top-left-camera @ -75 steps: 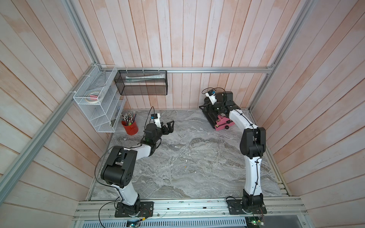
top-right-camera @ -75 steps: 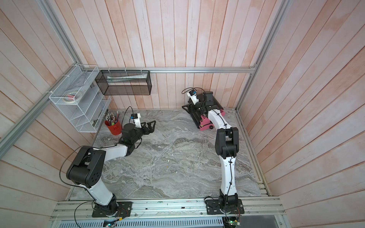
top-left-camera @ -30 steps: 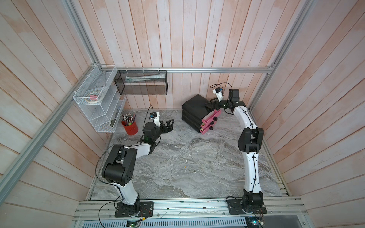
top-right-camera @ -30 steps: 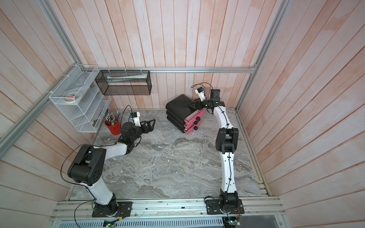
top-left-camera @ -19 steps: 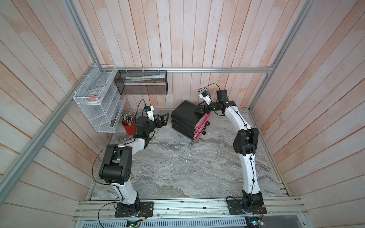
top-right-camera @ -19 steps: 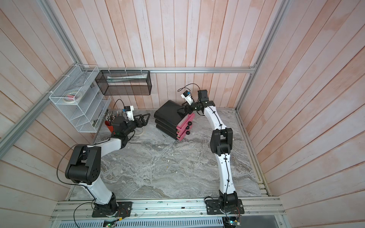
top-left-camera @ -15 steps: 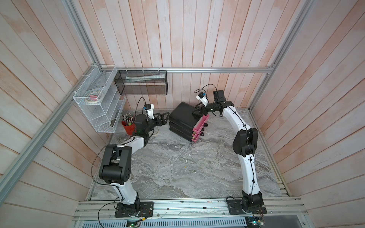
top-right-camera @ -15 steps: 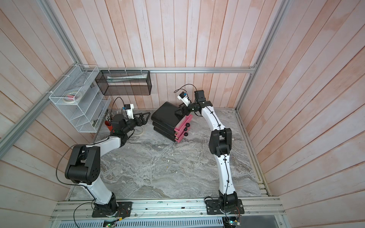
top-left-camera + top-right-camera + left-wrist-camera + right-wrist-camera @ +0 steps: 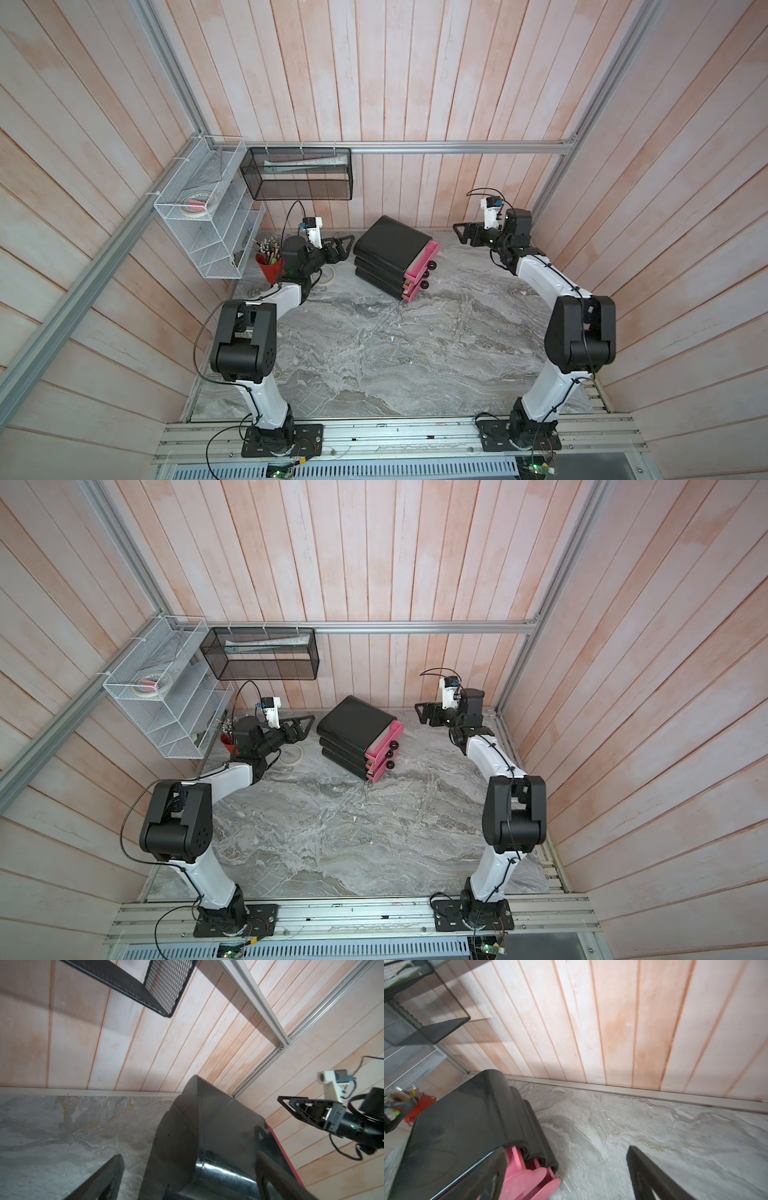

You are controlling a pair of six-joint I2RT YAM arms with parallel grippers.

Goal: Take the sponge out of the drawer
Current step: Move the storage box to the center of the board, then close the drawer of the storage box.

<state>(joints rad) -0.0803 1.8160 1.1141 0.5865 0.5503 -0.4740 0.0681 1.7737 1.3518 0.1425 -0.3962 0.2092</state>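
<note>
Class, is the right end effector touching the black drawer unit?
Apart. Both top views show a gap between the right end effector and the drawer unit.

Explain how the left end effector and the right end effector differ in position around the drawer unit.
The left end effector is close to the black rear of the drawer unit; the right end effector stands clearly apart from it. The left end effector faces the closed side, the right end effector the pink drawers. Both are open and empty.
</note>
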